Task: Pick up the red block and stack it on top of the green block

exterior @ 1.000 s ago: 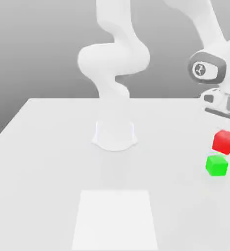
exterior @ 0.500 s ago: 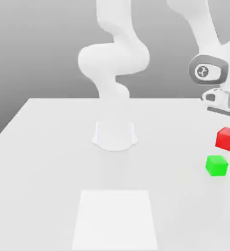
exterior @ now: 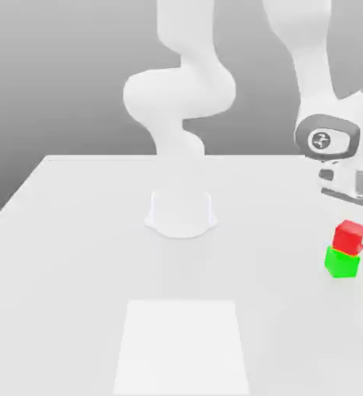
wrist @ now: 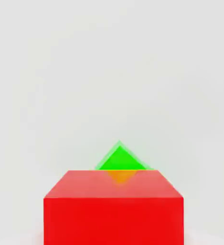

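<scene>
in the exterior view, nearest us lies a pale square patch (exterior: 182, 346) on the white table (exterior: 68, 255). further back, toward the exterior view's right, we find the green block (exterior: 341, 262) resting on the table, and the red block (exterior: 349, 237) sits right above it — its lower edge meets the green top, though we cannot tell whether its weight is on it. the red block looks turned a little against the green one, its corners not lined up.

above the red block hangs the claw (exterior: 358, 224), coming down from the arm's wrist (exterior: 328, 140). its fingers are drawn in as far as they go, pinching the red block between them.

in the hand view the red block (wrist: 113, 208) is close up, with a corner of the green block (wrist: 119, 158) peeking out past its far edge — a faint orange tint shows where the two overlap.

farthest back we see the arm's base (exterior: 181, 210) standing mid-table, and behind it the grey backdrop.
</scene>
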